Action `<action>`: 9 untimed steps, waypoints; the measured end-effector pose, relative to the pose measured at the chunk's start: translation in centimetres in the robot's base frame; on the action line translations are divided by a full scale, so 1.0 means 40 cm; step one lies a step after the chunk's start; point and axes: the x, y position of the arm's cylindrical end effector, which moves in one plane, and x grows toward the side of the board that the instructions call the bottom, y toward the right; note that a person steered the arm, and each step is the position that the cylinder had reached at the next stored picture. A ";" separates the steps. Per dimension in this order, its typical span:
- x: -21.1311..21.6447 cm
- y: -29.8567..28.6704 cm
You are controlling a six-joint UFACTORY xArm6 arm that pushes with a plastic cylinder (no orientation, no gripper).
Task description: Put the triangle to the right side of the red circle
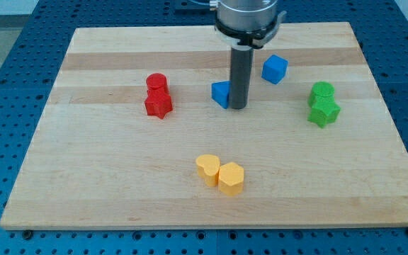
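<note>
The blue triangle lies near the middle of the wooden board, a little above centre. My tip stands right against the triangle's right side, touching or nearly touching it, and partly hides it. The red circle sits to the view's left of the triangle, about a block's width and a half away, with a red star touching it just below.
A blue cube lies up and right of my tip. A green circle and green star sit together at the right. A yellow heart and yellow hexagon sit together near the bottom centre. The board's edge borders a blue perforated table.
</note>
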 end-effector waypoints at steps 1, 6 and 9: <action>0.000 -0.051; -0.046 0.015; -0.046 -0.084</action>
